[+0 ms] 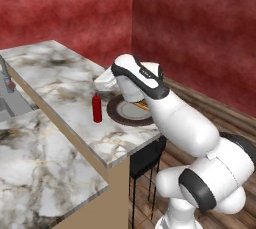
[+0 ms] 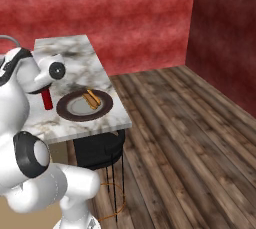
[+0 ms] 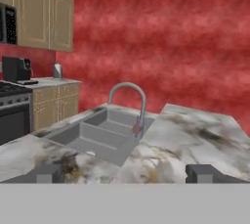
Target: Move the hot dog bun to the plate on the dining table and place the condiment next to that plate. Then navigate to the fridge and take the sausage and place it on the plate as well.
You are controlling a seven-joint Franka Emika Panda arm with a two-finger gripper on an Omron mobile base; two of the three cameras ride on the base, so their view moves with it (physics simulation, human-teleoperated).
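Dark red condiment bottle (image 1: 97, 108) stands just beside the plate (image 1: 116, 114), bun (image 2: 92, 99) already on it.
End effector (image 3: 125, 173) spread wide, empty, facing the sink (image 3: 97, 132); plate and bottle lie below and behind it.

A home kitchen is shown: tan wooden wall cabinets (image 3: 41, 15) at upper left of the hand view, a dark stove (image 3: 12, 108) at left, a grey double sink (image 3: 97, 132) with an arched faucet (image 3: 132, 103) at centre, marbled counters.
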